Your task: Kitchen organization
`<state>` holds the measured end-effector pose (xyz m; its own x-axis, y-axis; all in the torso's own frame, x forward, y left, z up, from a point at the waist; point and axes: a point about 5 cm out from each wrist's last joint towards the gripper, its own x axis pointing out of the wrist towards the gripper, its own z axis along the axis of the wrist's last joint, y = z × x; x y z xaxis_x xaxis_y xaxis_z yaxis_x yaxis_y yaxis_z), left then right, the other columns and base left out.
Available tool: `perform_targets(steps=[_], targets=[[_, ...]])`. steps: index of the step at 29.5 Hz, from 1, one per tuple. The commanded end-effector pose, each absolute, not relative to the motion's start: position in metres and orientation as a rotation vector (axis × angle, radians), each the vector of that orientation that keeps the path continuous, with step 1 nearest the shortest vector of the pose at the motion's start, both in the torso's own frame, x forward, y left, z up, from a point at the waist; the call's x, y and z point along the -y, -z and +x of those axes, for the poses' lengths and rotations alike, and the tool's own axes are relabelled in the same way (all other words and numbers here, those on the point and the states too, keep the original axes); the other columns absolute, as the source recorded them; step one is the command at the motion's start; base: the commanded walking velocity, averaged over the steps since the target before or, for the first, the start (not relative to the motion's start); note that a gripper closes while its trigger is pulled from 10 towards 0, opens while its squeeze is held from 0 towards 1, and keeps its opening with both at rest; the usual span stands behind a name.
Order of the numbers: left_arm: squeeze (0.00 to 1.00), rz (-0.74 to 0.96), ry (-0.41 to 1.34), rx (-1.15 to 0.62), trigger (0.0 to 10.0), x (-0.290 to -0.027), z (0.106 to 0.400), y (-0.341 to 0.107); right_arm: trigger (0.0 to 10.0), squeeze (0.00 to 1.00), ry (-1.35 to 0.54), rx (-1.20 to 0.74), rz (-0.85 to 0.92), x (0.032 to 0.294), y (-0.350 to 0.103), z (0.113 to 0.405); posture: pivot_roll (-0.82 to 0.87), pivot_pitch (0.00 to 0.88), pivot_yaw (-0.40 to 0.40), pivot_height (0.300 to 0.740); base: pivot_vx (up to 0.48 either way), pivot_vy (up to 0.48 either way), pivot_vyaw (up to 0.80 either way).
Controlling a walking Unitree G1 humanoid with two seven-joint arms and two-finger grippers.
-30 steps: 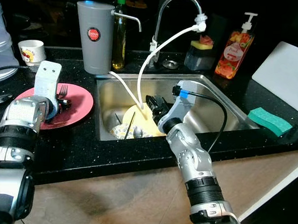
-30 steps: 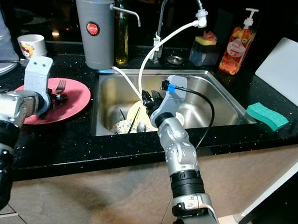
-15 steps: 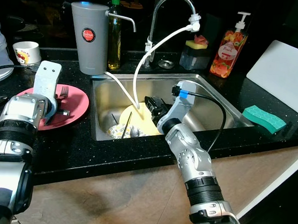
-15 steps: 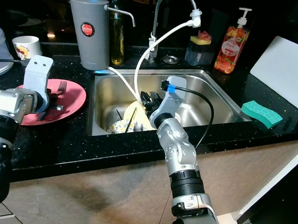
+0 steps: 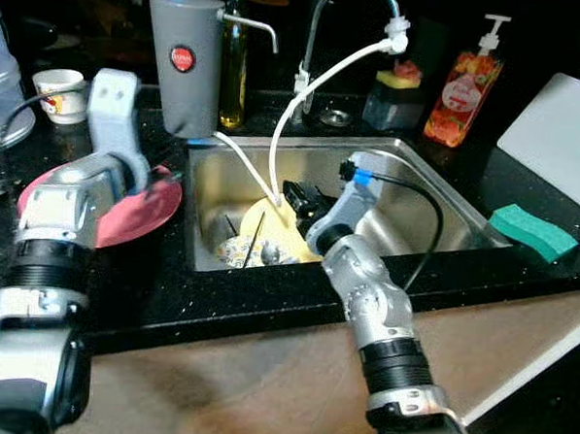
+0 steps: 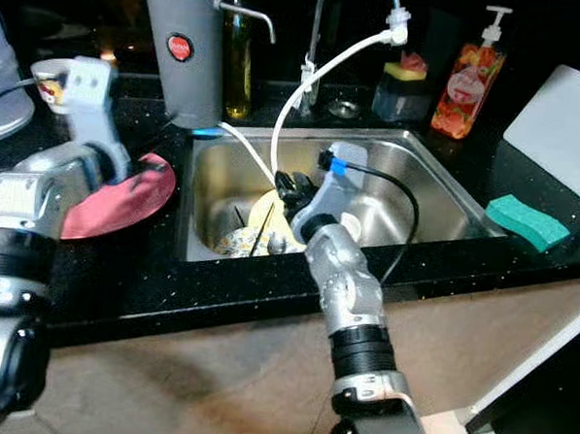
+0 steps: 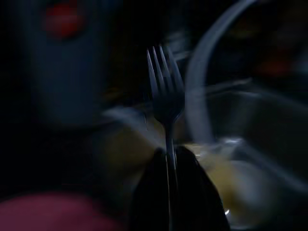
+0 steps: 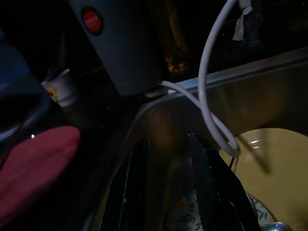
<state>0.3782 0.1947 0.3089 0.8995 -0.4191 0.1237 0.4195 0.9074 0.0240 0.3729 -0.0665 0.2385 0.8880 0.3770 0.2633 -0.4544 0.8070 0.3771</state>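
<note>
To the left of the sink (image 5: 434,246), the left gripper (image 7: 169,166) is raised above the red plate (image 5: 125,213), which lies on the black bench (image 5: 228,292) just beside the basin's left edge. Its two black fingers (image 7: 147,192) are closed on the handle of a fork (image 7: 164,101), with the tines pointing away from the wrist toward the basin. The wrist view is dark and blurred, so how far the handle extends below the fingers cannot be determined.

The right gripper (image 8: 168,163) reaches into the sink from the front edge. Its fingers (image 8: 209,187) are parted with nothing between them, positioned above a yellow plate (image 5: 284,238) and a patterned bowl (image 5: 237,253) in the left part of the basin. A white hose (image 5: 311,92) runs from the tap (image 5: 355,2) down to the yellow plate.

Along the back edge of the bench stand a grey canister (image 5: 183,61), an oil bottle (image 5: 234,68) and a soap dispenser (image 5: 464,85). A green sponge (image 5: 533,230) lies on the bench to the right of the sink.
</note>
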Motion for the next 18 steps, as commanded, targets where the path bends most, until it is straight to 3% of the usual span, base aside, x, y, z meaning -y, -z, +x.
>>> perform_targets(steps=[1,2,3,10,16,17,18], targets=[[0.00,-0.007,0.537,0.163,0.0,-0.186,0.369,-0.307,10.0,0.00,-0.452,0.206,0.488,0.069,-0.247,0.372,0.05,0.055,-0.042,0.740,0.000,0.000,0.00],[0.00,0.029,0.571,0.172,0.0,-0.183,0.364,-0.302,10.0,0.12,-0.472,0.221,0.521,0.068,-0.252,0.371,0.05,0.055,-0.042,0.740,0.000,0.000,0.00],[0.00,0.066,0.579,0.165,0.0,-0.182,0.362,-0.297,10.0,1.00,-0.485,0.230,0.541,0.068,-0.255,0.370,0.05,0.055,-0.042,0.740,0.000,0.000,0.00],[0.00,0.187,0.591,0.121,0.0,-0.180,0.344,-0.276,10.0,1.00,-0.502,0.272,0.647,0.068,-0.271,0.365,0.05,0.049,-0.039,0.740,0.000,0.000,0.00],[0.00,0.187,0.625,0.134,0.0,-0.175,0.336,-0.274,10.0,1.00,-0.568,0.259,0.676,0.058,-0.278,0.360,0.05,0.040,-0.039,0.740,0.000,0.000,0.00],[0.00,0.183,0.648,0.147,0.0,-0.172,0.333,-0.275,10.0,0.20,-0.593,0.250,0.668,0.054,-0.279,0.358,0.05,0.040,-0.039,0.740,0.000,0.000,0.00],[0.00,0.183,0.648,0.147,0.0,-0.172,0.333,-0.275,10.0,0.20,-0.593,0.250,0.668,0.054,-0.279,0.358,0.05,0.040,-0.039,0.740,0.000,0.000,0.00]])
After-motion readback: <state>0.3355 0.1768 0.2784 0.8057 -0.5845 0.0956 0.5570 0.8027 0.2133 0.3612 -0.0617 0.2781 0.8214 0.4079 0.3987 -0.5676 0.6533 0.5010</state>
